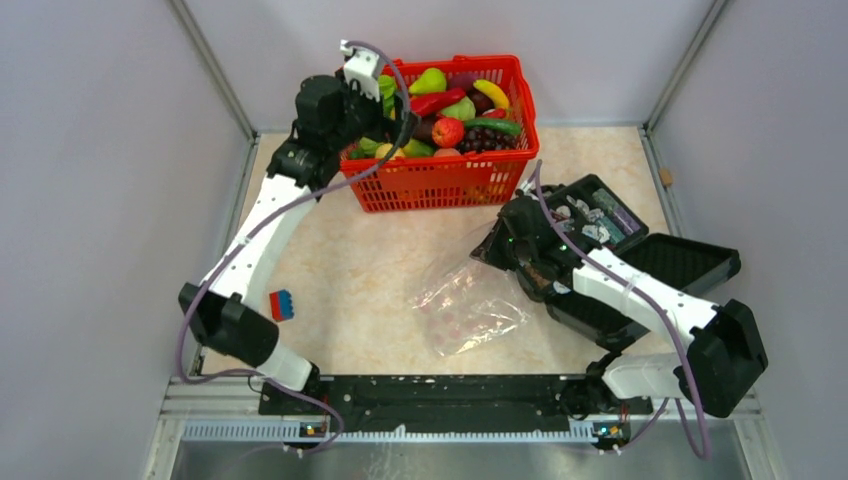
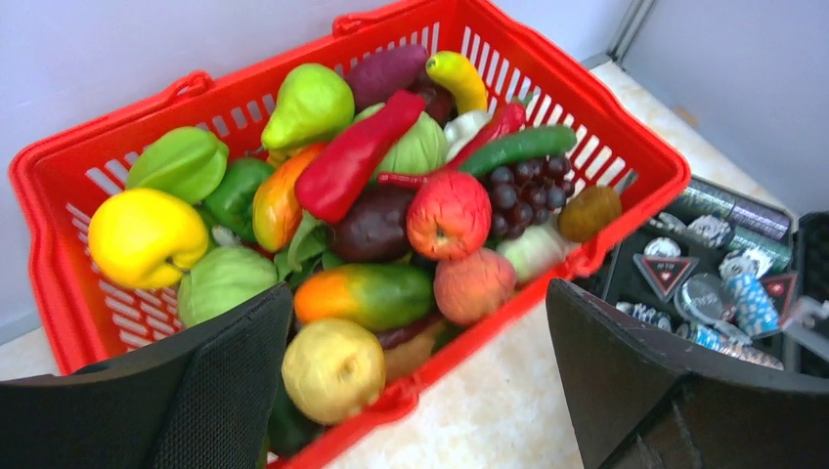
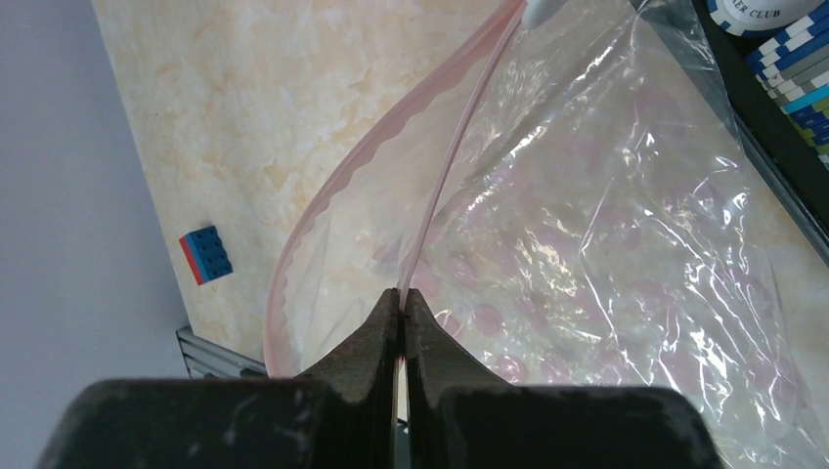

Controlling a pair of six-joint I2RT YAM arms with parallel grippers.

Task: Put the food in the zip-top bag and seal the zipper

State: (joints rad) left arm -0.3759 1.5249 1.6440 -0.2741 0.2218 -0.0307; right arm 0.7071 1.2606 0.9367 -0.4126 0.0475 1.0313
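Zip-top bag point(image 1: 468, 300) empty (mouth gaping); right gripper point(image 3: 403, 299) pinches zipper point(image 3: 452, 166). Left gripper point(image 2: 415, 293) hangs spread over basket point(image 2: 626, 147); food point(image 2: 371, 195) all unpicked.

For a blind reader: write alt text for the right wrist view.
The right gripper pinches one lip of the bag's pink zipper, the mouth gaping open. A blue block lies on the table at left; poker chips at upper right.
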